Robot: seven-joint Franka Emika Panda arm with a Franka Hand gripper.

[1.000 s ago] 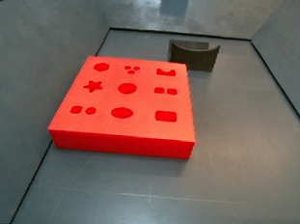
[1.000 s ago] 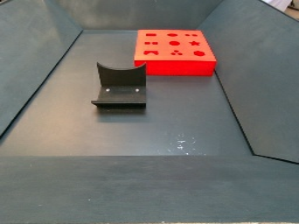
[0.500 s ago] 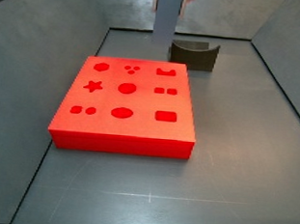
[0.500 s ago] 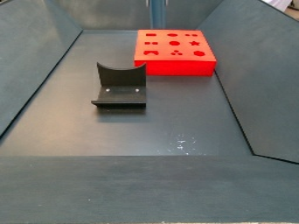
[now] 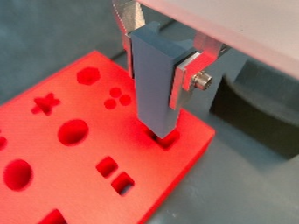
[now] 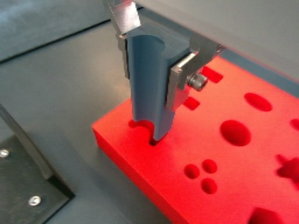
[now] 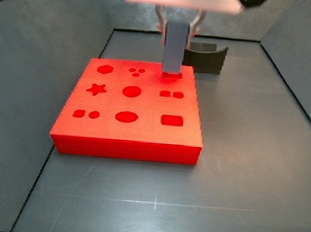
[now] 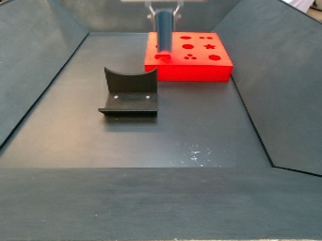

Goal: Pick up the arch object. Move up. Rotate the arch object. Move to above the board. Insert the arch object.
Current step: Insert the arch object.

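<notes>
The arch object (image 5: pixel 155 83) is a slim blue-grey slab that hangs upright, and my gripper (image 5: pixel 158 63) is shut on its upper part. Both wrist views show the silver fingers clamping its two sides, and its curved notch (image 6: pixel 142 42) shows between them. Its lower end meets a dark cut-out near the edge of the red board (image 5: pixel 163 175). I cannot tell whether it has gone into the cut-out. In both side views the arch object (image 7: pixel 175 47) (image 8: pixel 163 38) stands over the board (image 7: pixel 130 131) (image 8: pixel 189 72), with the gripper (image 7: pixel 178 19) (image 8: pixel 164 11) above it.
The dark fixture (image 7: pixel 207 57) (image 8: pixel 128 94) stands on the grey floor beside the board. Sloping grey walls (image 8: pixel 38 85) enclose the floor on all sides. The board's top carries star, circle and square cut-outs (image 7: pixel 97 88).
A second ago only the arch object's lower part was in view. Half a second ago the arch object hung high behind the board. Now it has come down to the board's top.
</notes>
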